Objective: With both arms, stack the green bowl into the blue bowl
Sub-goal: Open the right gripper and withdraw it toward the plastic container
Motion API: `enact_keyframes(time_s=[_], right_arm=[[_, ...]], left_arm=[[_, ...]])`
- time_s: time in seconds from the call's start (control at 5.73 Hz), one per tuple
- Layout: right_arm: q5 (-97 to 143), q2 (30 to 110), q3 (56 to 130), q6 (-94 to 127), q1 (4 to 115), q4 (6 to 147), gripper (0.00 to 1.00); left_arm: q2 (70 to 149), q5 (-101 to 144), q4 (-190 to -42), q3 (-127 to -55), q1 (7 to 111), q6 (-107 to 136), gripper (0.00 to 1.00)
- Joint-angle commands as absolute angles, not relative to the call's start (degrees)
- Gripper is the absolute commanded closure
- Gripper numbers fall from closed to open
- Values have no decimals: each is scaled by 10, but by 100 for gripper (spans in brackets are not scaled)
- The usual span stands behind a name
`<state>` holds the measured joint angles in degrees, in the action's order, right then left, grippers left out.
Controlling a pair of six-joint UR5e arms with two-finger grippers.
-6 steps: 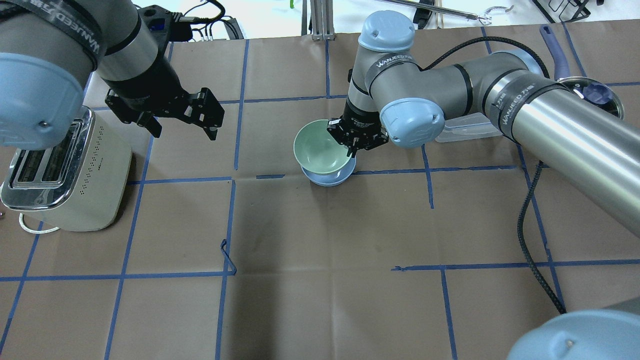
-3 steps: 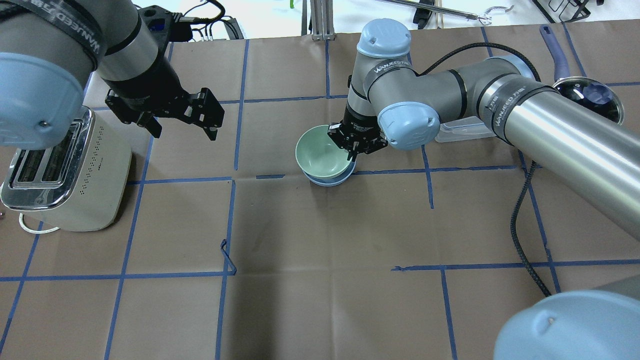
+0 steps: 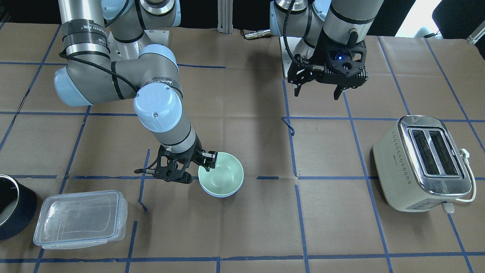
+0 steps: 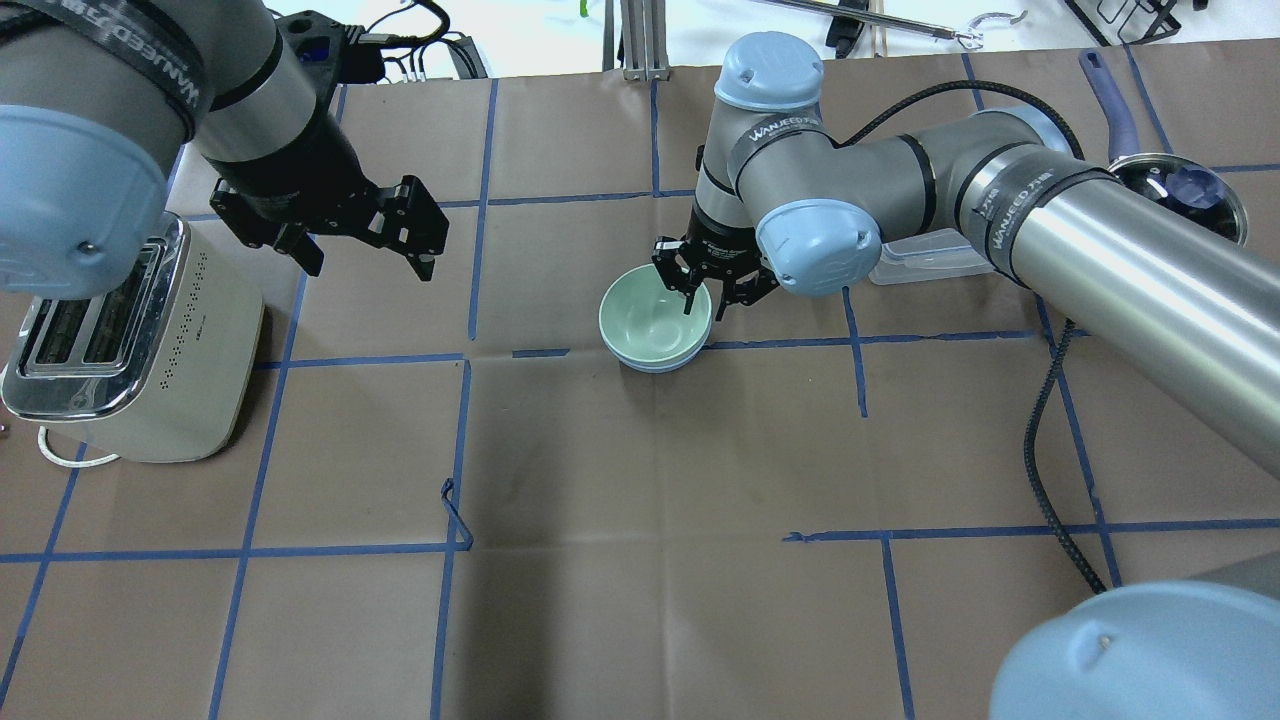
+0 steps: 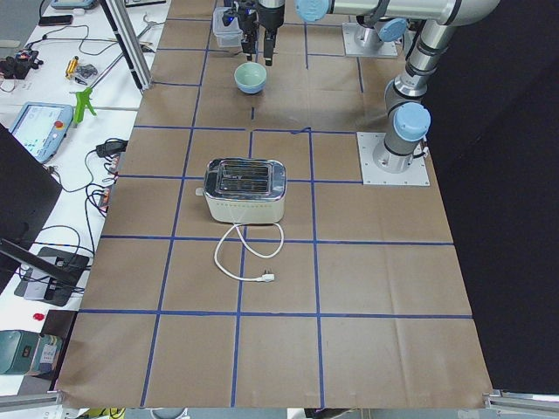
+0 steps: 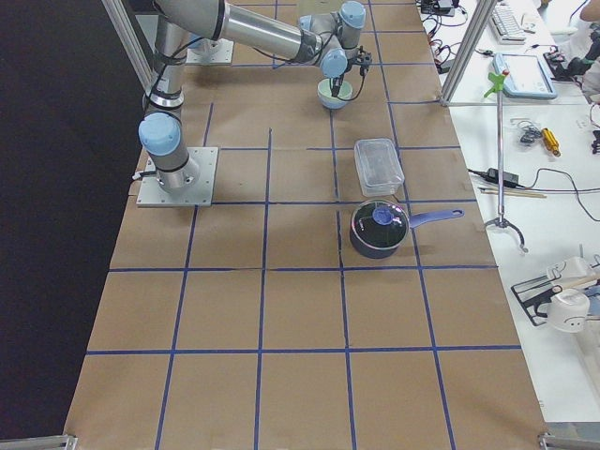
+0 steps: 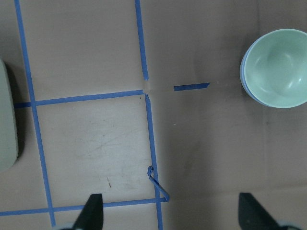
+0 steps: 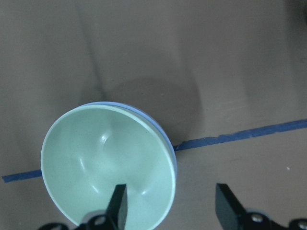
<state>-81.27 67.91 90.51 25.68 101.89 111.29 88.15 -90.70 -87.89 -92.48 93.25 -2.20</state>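
Observation:
The pale green bowl (image 4: 652,318) sits nested level inside the pale blue bowl (image 4: 650,366), of which only a thin rim shows. My right gripper (image 4: 705,302) is open, with one finger above the green bowl and one above the table beside it. In the right wrist view, the green bowl (image 8: 103,167) and blue rim (image 8: 168,141) lie just ahead of the open gripper (image 8: 171,206). In the front-facing view, the stack (image 3: 221,174) is beside the right gripper (image 3: 195,168). My left gripper (image 4: 372,268) is open, empty and hovers well left of the stack; its wrist view shows the bowl (image 7: 278,67).
A cream toaster (image 4: 130,340) stands at the table's left side. A clear lidded container (image 3: 79,220) and a dark pot (image 3: 11,206) lie beyond the right arm. A black cable (image 4: 1050,440) hangs from the right arm.
My right gripper has opened and let go of the green bowl, which has settled level into the blue bowl. The left arm has not moved.

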Motion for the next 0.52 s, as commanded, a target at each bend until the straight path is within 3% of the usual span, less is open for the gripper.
enact_keyframes(time_s=[0.0, 0.35], right_arm=[[-813, 741, 870, 228, 987, 988, 0], [-879, 833, 880, 125, 949, 881, 0]], left_arm=[[882, -908, -879, -925, 933, -22, 2], [882, -910, -880, -925, 933, -22, 2]])
